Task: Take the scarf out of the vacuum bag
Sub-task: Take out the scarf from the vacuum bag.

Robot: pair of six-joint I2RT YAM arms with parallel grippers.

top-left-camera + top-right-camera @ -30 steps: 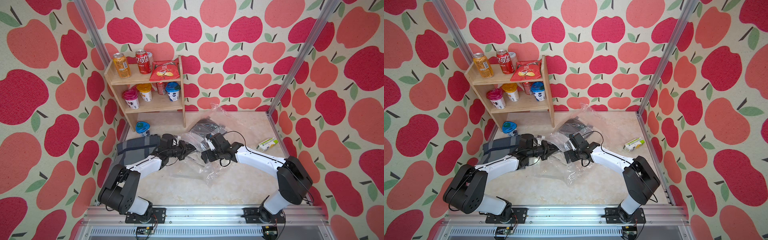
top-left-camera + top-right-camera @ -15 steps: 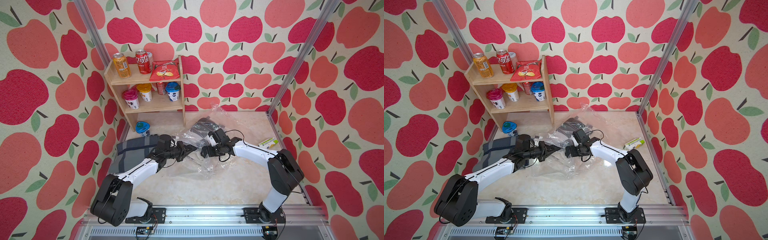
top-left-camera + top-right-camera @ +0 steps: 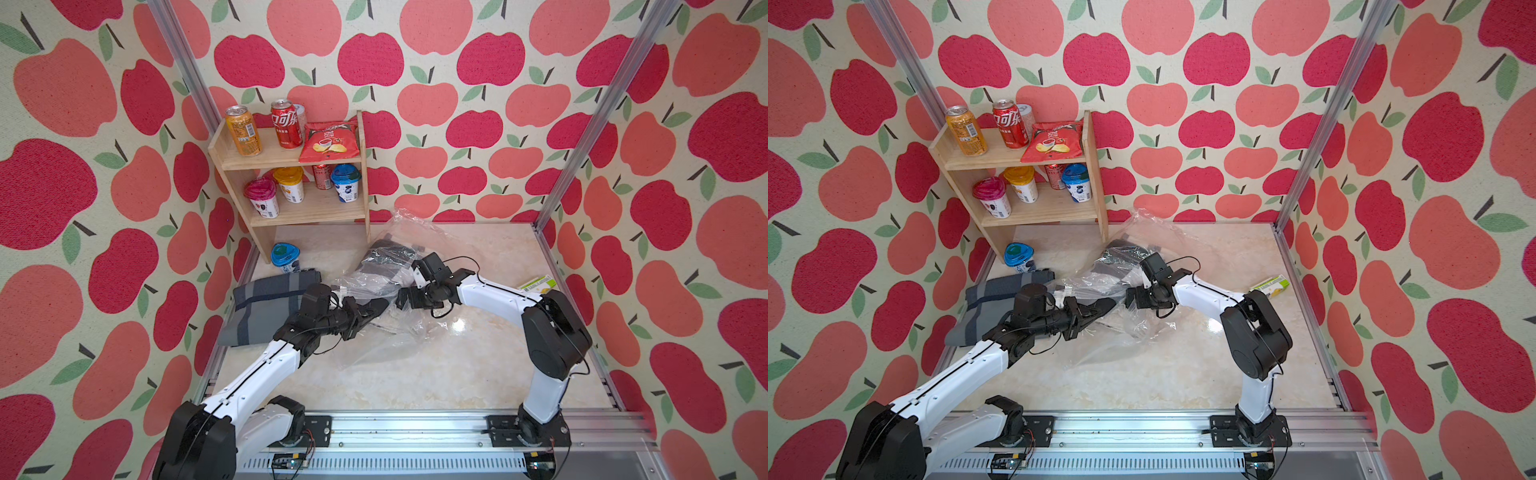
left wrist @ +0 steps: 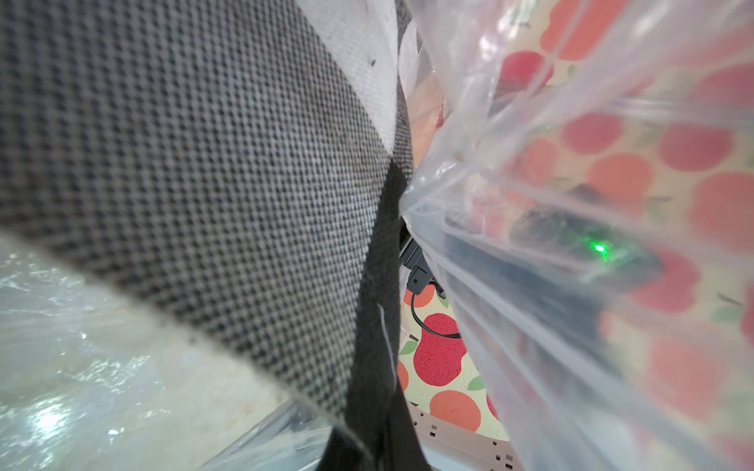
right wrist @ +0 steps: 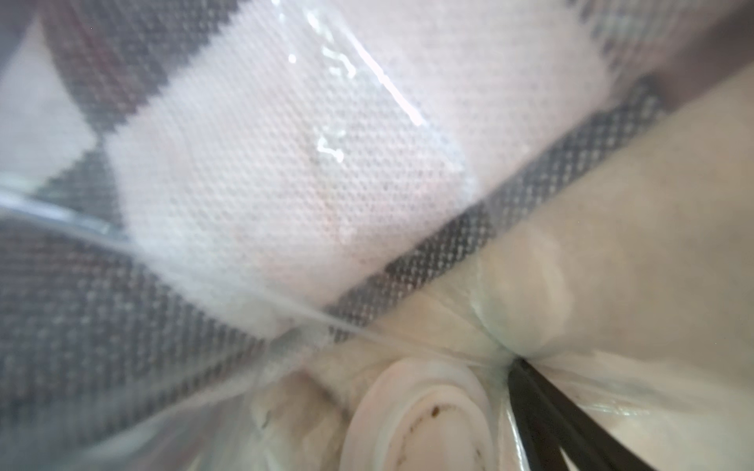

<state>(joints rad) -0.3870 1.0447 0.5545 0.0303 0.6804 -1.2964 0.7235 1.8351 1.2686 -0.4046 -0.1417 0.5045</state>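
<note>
1. The beige, marble-patterned tabletop [image 3: 436,374] is hosting both white-and-black arms. The left arm's shoulder is leaning further out than a second ago, and the right arm's elbow is drawing in toward the middle.
2. The large, crinkled, transparent plastic vacuum bag [image 3: 386,343] is lying across the middle of the table in both top views. It is bunching up toward the back wall, spreading flat toward the front, and sitting further left at its far end than a second ago.
3. The dark grey, houndstooth-weave scarf [image 3: 388,257] is still lying mostly inside the bag, near its far end. A dark tongue of it is stretching toward the left arm, and whether that tongue is clearing the bag's mouth cannot be told.
4. A folded grey cloth with dark stripes [image 3: 266,305] is lying outside the bag by the left wall, playing no part.
5. The left gripper [image 3: 363,316] is keeping its jaws together on the scarf's near corner and is easing back toward the front. This suggests the pull-out is under way, not finished.
6. The right gripper [image 3: 402,298] is holding its jaws wide apart, as before, at the bag just beside the left gripper. Nothing is showing between them, and it is probably steadying the plastic.
7. The small, round, white valve cap [image 5: 416,420] is showing close under the right wrist camera, beside fabric seen through plastic.
</note>
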